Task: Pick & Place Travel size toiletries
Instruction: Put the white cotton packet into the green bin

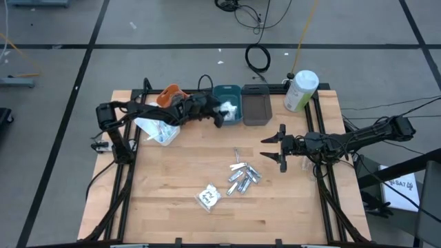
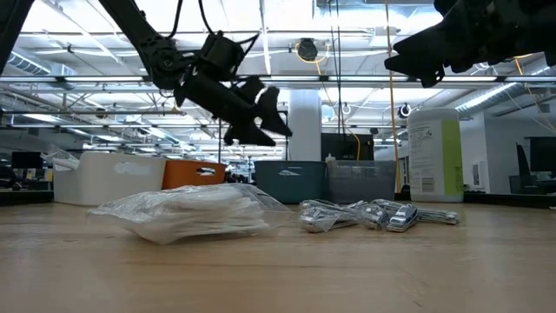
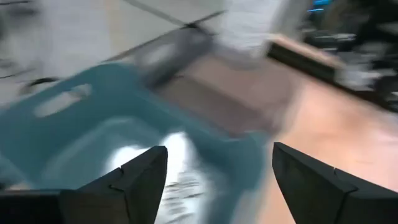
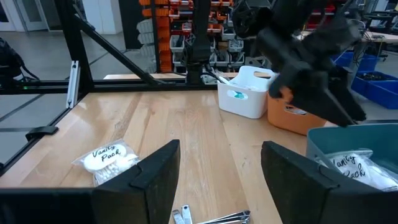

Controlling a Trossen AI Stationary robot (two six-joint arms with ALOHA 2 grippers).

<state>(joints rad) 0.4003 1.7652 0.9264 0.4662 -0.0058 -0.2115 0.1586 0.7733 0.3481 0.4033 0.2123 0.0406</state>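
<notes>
My left gripper (image 1: 218, 112) (image 3: 221, 168) hangs open and empty above the teal bin (image 1: 228, 105). A white clear-wrapped packet (image 3: 180, 168) lies in that bin. My right gripper (image 1: 266, 147) (image 4: 221, 163) is open and empty in the air, right of the table's middle, pointing toward the left edge. A heap of small silver nail clippers lies on the table near its middle. One white packet (image 1: 209, 196) (image 2: 187, 212) (image 4: 107, 158) lies flat nearer the near edge. In the low view both grippers are well above the table.
Along the far edge stand an orange bin (image 1: 169, 94), the teal bin, a grey bin (image 1: 256, 106) and a big white-and-green bottle (image 1: 301, 89). A white bin (image 1: 156, 128) with items sits far left. Bare wood lies around the nail clippers and the packet.
</notes>
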